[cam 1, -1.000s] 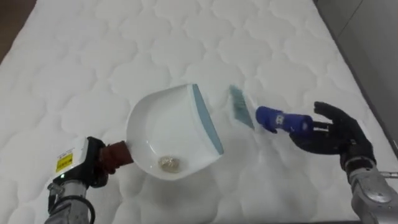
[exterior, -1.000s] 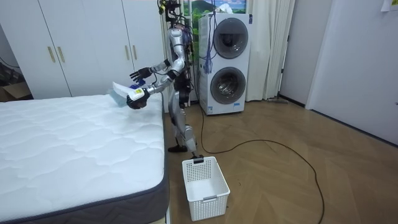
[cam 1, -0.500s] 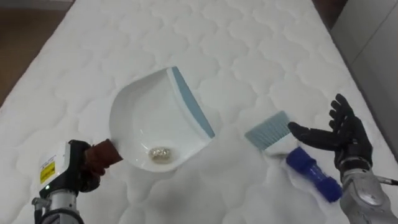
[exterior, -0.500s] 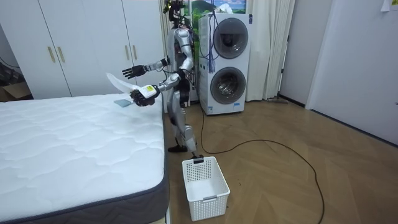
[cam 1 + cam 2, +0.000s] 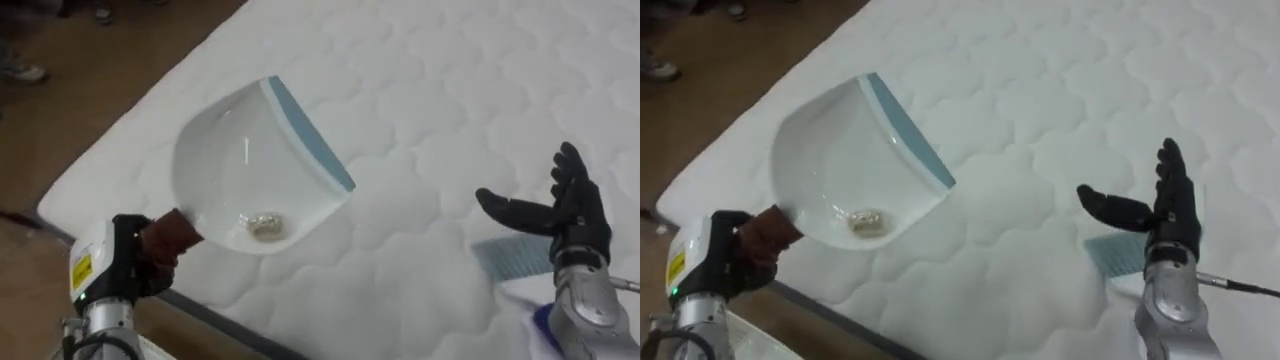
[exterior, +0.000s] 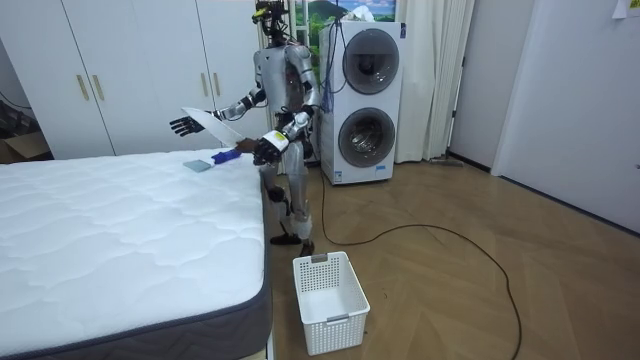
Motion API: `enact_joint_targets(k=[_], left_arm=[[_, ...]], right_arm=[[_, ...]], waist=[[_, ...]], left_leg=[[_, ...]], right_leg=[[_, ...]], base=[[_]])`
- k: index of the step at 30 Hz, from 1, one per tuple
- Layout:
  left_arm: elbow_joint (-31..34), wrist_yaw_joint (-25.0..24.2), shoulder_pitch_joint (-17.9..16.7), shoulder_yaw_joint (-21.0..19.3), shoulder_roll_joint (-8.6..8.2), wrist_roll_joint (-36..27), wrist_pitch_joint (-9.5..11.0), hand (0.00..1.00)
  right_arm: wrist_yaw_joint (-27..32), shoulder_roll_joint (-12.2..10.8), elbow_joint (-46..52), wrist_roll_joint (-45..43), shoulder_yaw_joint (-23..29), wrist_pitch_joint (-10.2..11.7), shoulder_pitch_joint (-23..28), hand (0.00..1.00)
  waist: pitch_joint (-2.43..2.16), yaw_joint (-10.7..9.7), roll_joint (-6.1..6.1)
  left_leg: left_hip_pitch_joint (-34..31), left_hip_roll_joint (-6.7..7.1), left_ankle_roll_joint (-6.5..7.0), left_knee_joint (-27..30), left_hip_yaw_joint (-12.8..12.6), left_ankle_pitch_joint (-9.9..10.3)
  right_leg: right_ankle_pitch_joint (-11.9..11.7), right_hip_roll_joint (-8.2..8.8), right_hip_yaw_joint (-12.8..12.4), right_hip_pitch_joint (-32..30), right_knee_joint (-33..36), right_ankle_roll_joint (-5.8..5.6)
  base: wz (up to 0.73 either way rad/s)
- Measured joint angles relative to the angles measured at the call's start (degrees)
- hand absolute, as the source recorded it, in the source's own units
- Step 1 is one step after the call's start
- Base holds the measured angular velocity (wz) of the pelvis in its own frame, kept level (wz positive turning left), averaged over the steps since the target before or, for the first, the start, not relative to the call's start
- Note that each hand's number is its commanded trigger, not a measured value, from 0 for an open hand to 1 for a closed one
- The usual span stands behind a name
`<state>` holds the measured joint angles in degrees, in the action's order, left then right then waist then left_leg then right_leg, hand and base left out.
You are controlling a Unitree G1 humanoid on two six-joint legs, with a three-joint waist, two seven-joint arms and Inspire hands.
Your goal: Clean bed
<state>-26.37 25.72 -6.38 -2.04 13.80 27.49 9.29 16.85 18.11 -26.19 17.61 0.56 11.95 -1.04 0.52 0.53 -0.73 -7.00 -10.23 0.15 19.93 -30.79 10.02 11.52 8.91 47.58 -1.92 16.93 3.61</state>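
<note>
**Change of state.** One second ago the right hand [image 5: 570,215] gripped the brush [image 5: 508,256] by its blue handle. The brush now lies flat on the bed [image 5: 420,110], and the hand hangs just above it with fingers spread wide and holding nothing. In the room view the robot has turned away from the bed towards the open floor. The eye views have swung with it, so the mattress edge now crosses at 8 o'clock.

**Layout, largest first.**
1. Bed: bare white quilted mattress, with no loose litter visible on it.
2. Basket [image 6: 330,290]: white, standing on the floor at 6 o'clock from the robot in the room view. Nothing can be made out inside it.
3. Dustpan [image 5: 245,165]: at 9 o'clock in the left eye view, raised above the mattress corner. The left hand [image 5: 135,262] has its fingers curled round the brown handle.
4. Debris [image 5: 263,226]: one small pale clump, lying in the bowl at 6 o'clock, near the handle.

**Step in hand (judged).** Carry the pan to the basket and empty it.
- Keep the blue lip higher than the handle end so the clump stays seated in the bowl.
- Do not roll the wrist while turning.
- Tip the pan only when the lip is directly over the basket opening.
- Keep the right hand away from the brush.
</note>
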Motion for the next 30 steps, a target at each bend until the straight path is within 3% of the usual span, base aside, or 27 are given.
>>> enact_joint_targets(k=[3, 5, 8, 10, 11, 12, 13, 15, 16, 17, 18, 20, 21, 22, 23, 24, 25, 26, 30], left_arm=[[0.0, 0.5, 0.1, 0.0, 0.04, -0.7, 0.2, 1.0], [0.0, 0.7, 0.1, 0.0, 0.02, -0.6, 0.2, 1.0], [0.0, 0.7, -0.1, 0.0, -0.5, -0.4, 0.2, 1.0], [0.0, 0.7, 0.1, 0.2, -0.86, -0.5, 0.3, 1.0], [0.0, 0.6, 0.2, 0.4, -1.44, -0.4, 0.3, 1.0], [0.2, 0.6, 0.2, 0.9, -1.84, -0.4, 0.4, 1.0], [0.5, 0.5, 0.3, 1.5, -1.86, -0.4, 0.4, 1.0], [1.2, -0.2, 0.4, 3.7, -1.85, -0.3, 0.4, 1.0], [1.1, -0.5, 0.4, 4.2, -1.83, -0.5, 0.4, 1.0], [1.1, -1.5, 0.4, 4.8, -1.68, -1.1, 0.4, 1.0], [1.2, -1.9, 0.4, 4.9, -1.49, -1.0, 0.4, 1.0], [1.2, -2.6, 0.5, 5.0, -1.03, -0.8, 0.4, 1.0], [1.1, -2.9, 0.6, 5.2, -0.86, -0.7, 0.4, 1.0], [1.1, -3.2, 0.6, 5.3, -0.9, -0.6, 0.5, 1.0], [1.1, -4.1, 0.5, 5.6, -1.06, -0.4, 0.5, 1.0], [1.0, -4.3, 0.3, 5.9, -0.6, -0.7, 0.7, 1.0], [0.9, -4.4, 0.3, 6.0, -0.32, -0.9, 0.7, 1.0], [0.9, -5.0, 0.5, 6.5, 0.21, -1.0, 0.7, 1.0], [1.0, -6.1, 0.5, 7.1, 0.31, -0.8, 0.7, 1.0]], right_arm=[[0.1, -0.2, 0.0, -0.3, 0.0, 0.0, 0.0, 0.0], [0.1, -0.3, 0.0, -0.3, -0.2, 0.0, 0.1, 0.0], [1.2, -0.6, 0.0, -0.3, -0.2, 0.0, 0.2, 0.0], [2.0, -1.4, 0.0, -0.3, -0.4, 0.0, 0.3, 0.0], [2.6, -1.8, 0.2, -0.6, -0.4, 0.0, 0.8, 0.0], [3.7, -2.1, 1.9, -2.4, -0.4, 0.0, 2.4, 0.0], [3.9, -2.2, 3.0, -2.7, -0.4, 0.0, 3.4, 0.0], [4.6, -2.5, 4.1, -4.5, -0.4, -0.1, 5.1, 0.0], [4.7, -2.7, 4.1, -5.0, -0.4, -0.1, 5.4, 0.0], [5.1, -2.9, 4.4, -5.6, -0.5, -0.1, 6.1, 0.0], [5.4, -2.9, 4.5, -7.0, -0.8, -0.1, 6.5, 0.0], [6.4, -3.0, 4.5, -9.1, -1.1, 0.0, 6.8, 0.0], [7.5, -3.0, 4.5, -9.7, -1.1, 0.0, 6.8, 0.0], [8.1, -3.0, 4.5, -9.7, -1.1, 0.0, 6.9, 0.0], [8.8, -3.0, 4.4, -9.5, -0.9, 0.0, 7.0, 0.0], [8.6, -3.2, 4.4, -9.3, -1.4, 0.1, 6.9, 0.0], [8.3, -3.2, 4.5, -9.1, -1.8, 0.1, 6.8, 0.0], [7.4, -3.2, 4.4, -8.9, -2.4, 0.0, 6.7, 0.0], [4.6, -3.1, 4.4, -9.9, -3.7, -0.1, 6.7, 0.0]], waist=[[0.07, 0.0, -0.07], [0.04, 1.3, -0.05], [-0.02, 1.8, 0.1], [-0.07, 1.0, 0.19], [-0.08, 0.7, 0.29], [-0.24, -0.4, 0.51], [-0.25, -1.0, 0.61], [-0.2, -2.7, 0.79], [-0.2, -2.8, 0.81], [-0.25, -2.9, 0.69], [-0.27, -3.0, 0.56], [-0.3, -3.3, -0.1], [-0.24, -3.7, -0.59], [-0.16, -3.4, -1.01], [-0.22, -3.1, -0.67], [-0.12, -1.4, -0.49], [-0.06, -1.2, -0.22], [0.41, -1.2, 0.18], [0.37, -0.3, -0.04]], left_leg=[[-0.9, 0.1, 0.3, -0.2, 1.2, -0.4], [-1.5, 0.39, 0.31, -0.3, 2.3, -0.2], [-1.9, 2.02, 1.01, -0.6, 5.7, -0.6], [-2.4, 3.45, 1.98, -0.6, 8.6, -1.1], [-2.7, 4.8, 2.54, -0.6, 11.2, -1.4], [-3.8, 6.82, 3.04, -0.6, 15.8, -1.8], [-4.5, 8.05, 3.37, -0.6, 18.3, -2.2], [-5.5, 13.12, 4.77, -0.6, 29.1, -3.9], [-5.5, 14.38, 5.05, -0.6, 32.4, -4.0], [-5.2, 17.27, 5.04, -1.1, 39.5, -4.6], [-4.8, 18.97, 4.74, -2.3, 45.0, -5.9], [-4.0, 20.92, 3.91, -4.7, 51.3, -8.2], [-4.5, 21.24, 3.83, -4.4, 51.4, -9.3], [-5.0, 20.95, 3.61, -3.5, 49.0, -9.4], [-6.9, 17.53, 4.48, 1.3, 41.1, -7.0], [-7.3, 14.2, 3.68, 5.7, 35.6, -2.3], [-7.4, 12.71, 3.18, 7.0, 34.2, -0.4], [-8.1, 11.52, 2.19, 7.9, 32.7, 1.4], [-8.3, 15.24, 3.29, 6.2, 36.2, 0.7]], right_leg=[[0.0, 0.1, 3.2, 1.4, -0.9, -0.75], [-0.2, 0.21, 4.5, 1.7, -1.2, -1.19], [-0.5, 1.06, 4.4, 2.3, 0.3, -1.12], [-0.4, 0.9, -0.7, 2.4, 1.3, -1.48], [0.0, 0.79, -4.6, 2.4, 1.9, -2.11], [0.4, 0.06, -8.3, 2.3, 2.0, -2.81], [0.6, -0.49, -10.6, 2.1, 2.0, -3.14], [1.0, -2.52, -22.6, 0.5, 2.7, -3.69], [1.2, -3.07, -25.5, 0.3, 3.0, -3.61], [1.7, -4.96, -30.2, -0.4, 2.3, -3.32], [1.6, -7.2, -33.6, -1.2, 0.6, -3.12], [0.3, -9.55, -37.9, -3.1, -1.8, -1.98], [-1.3, -9.91, -38.5, -3.2, -2.1, -1.75], [-2.4, -9.32, -37.3, -3.1, -2.1, -0.95], [-2.0, -8.4, -32.9, -2.8, -1.7, -0.62], [-1.4, -8.31, -31.4, -2.8, -0.9, -0.66], [-1.1, -8.3, -30.3, -2.6, -0.7, -0.72], [-0.3, -8.2, -29.2, -2.4, 0.4, -1.02], [1.1, -7.91, -34.0, -4.3, 3.3, -1.67]], base=[[0.58], [0.37], [0.47], [0.83], [1.18], [1.32], [1.59], [1.5], [1.26], [1.19], [1.22], [1.36], [1.34], [1.13], [0.56], [0.45], [0.38], [0.45], [0.47]])
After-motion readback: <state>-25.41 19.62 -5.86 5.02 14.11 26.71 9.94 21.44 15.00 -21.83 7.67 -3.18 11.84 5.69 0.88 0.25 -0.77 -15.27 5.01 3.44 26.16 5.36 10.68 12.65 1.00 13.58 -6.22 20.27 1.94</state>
